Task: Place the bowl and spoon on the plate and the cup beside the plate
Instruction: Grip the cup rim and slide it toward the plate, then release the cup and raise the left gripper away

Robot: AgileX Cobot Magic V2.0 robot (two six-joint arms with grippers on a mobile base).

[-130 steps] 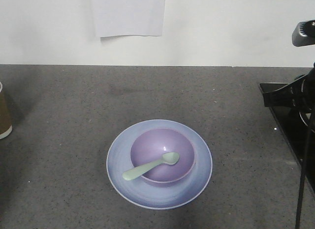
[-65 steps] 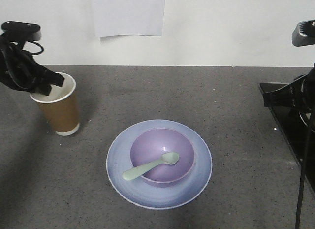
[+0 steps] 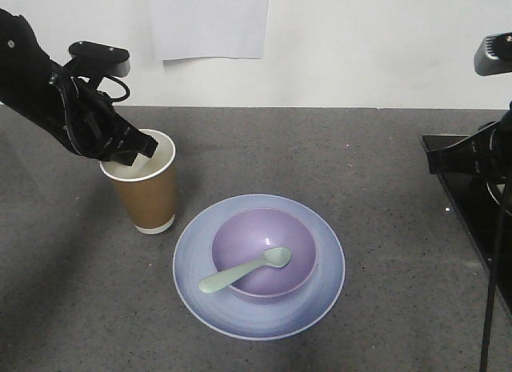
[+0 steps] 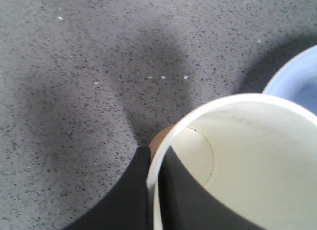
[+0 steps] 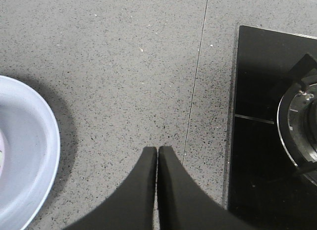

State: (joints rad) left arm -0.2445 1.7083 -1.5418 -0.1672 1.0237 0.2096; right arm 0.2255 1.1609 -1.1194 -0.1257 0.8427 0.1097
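The pale blue plate (image 3: 258, 266) lies on the grey counter with the lavender bowl (image 3: 264, 252) sitting in its middle. A mint-green spoon (image 3: 245, 270) rests in the bowl, handle over the front-left rim. Just left of the plate stands the brown paper cup (image 3: 146, 190), upright, its base on or just above the counter. My left gripper (image 3: 136, 146) is shut on the cup's rim (image 4: 154, 166), one finger inside and one outside. The plate's edge (image 4: 296, 79) shows beside the cup. My right gripper (image 5: 157, 152) is shut and empty above bare counter, with the plate's rim (image 5: 29, 156) to its left.
A black gas hob (image 3: 472, 204) occupies the counter's right side, its burner (image 5: 299, 118) near the right gripper. A white wall with a paper sheet (image 3: 208, 22) backs the counter. The right arm's hardware (image 3: 480, 152) hangs over the hob.
The left arm carried the cup from the far left edge rightward to a spot beside the plate. Plate, bowl, spoon and right arm have not moved.
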